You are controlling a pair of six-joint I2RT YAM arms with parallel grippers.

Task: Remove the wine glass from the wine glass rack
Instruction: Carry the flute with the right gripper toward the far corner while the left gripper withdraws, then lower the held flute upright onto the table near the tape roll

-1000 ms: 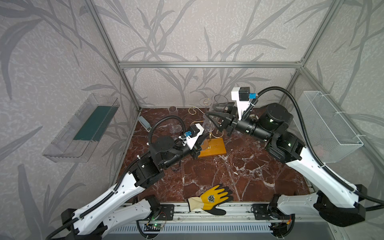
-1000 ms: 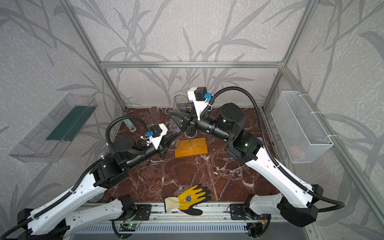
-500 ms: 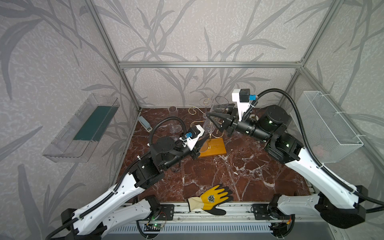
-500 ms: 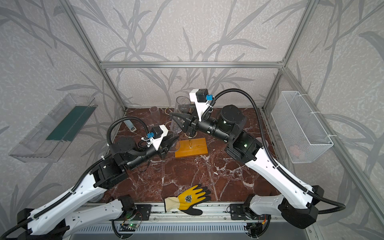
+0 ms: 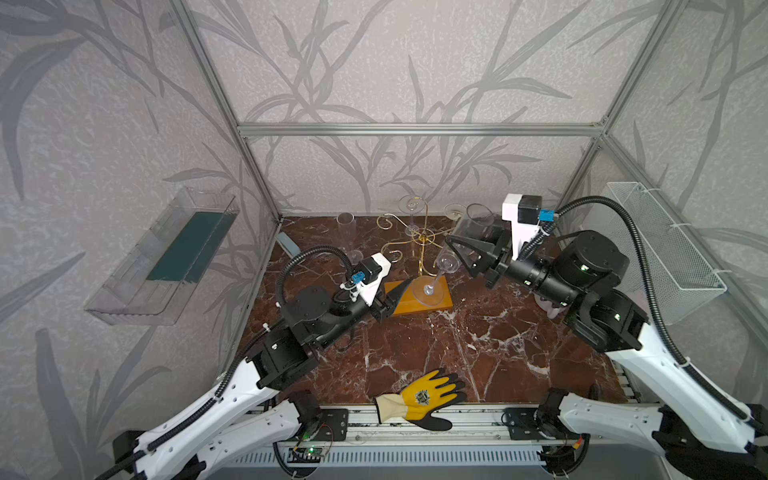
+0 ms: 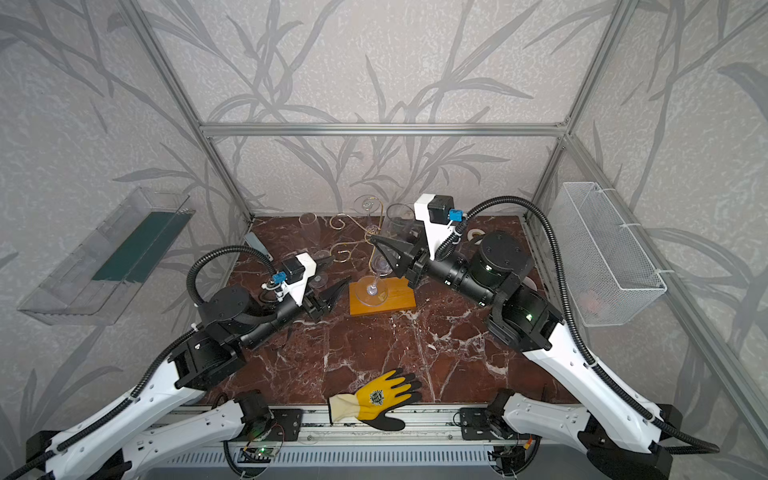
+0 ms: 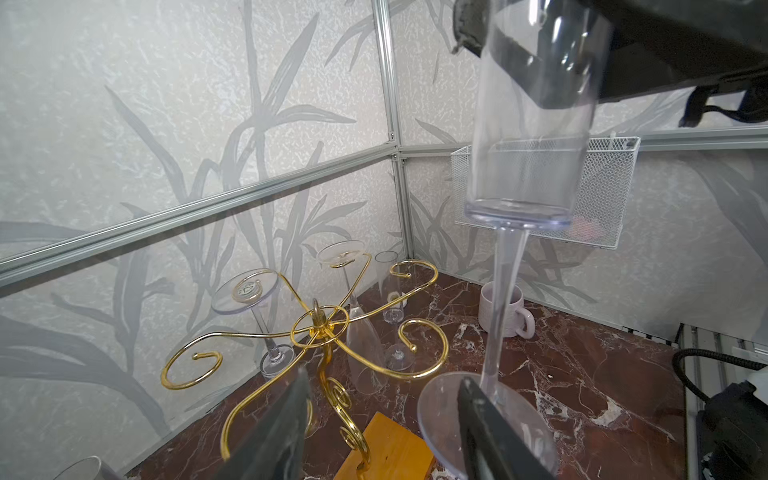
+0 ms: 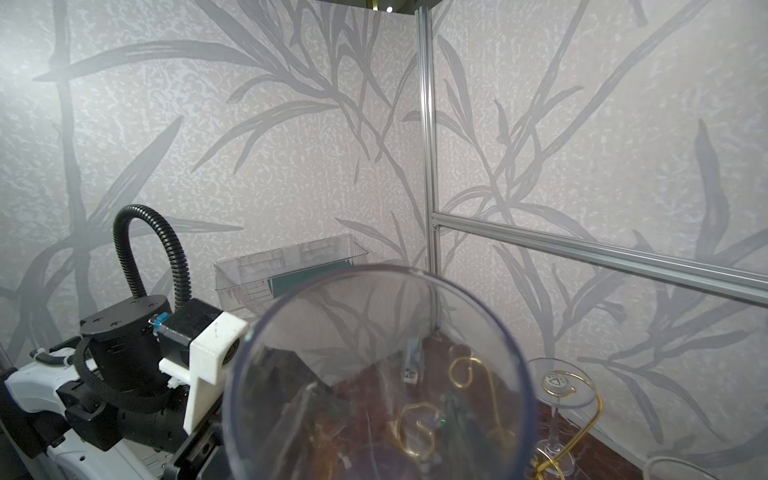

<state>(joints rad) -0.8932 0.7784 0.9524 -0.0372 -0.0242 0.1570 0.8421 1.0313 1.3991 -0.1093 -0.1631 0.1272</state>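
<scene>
Grips glass (image 7: 523, 166) by the bowl in right pincer (image 5: 459, 255), stem down, slightly tilted, clear of rack (image 7: 320, 328) arms, foot above its wooden base. Holds left pincer (image 7: 382, 432) parted wide, empty, close beside that foot.

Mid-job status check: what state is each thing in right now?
wine glass: off the rack, rim up, tilted, held at the bowl.
right gripper: shut on the wine glass.
left gripper: open near the glass's foot.
rack: upright; two glasses hang upside down.
glove: lying flat.
mug: upright.
</scene>
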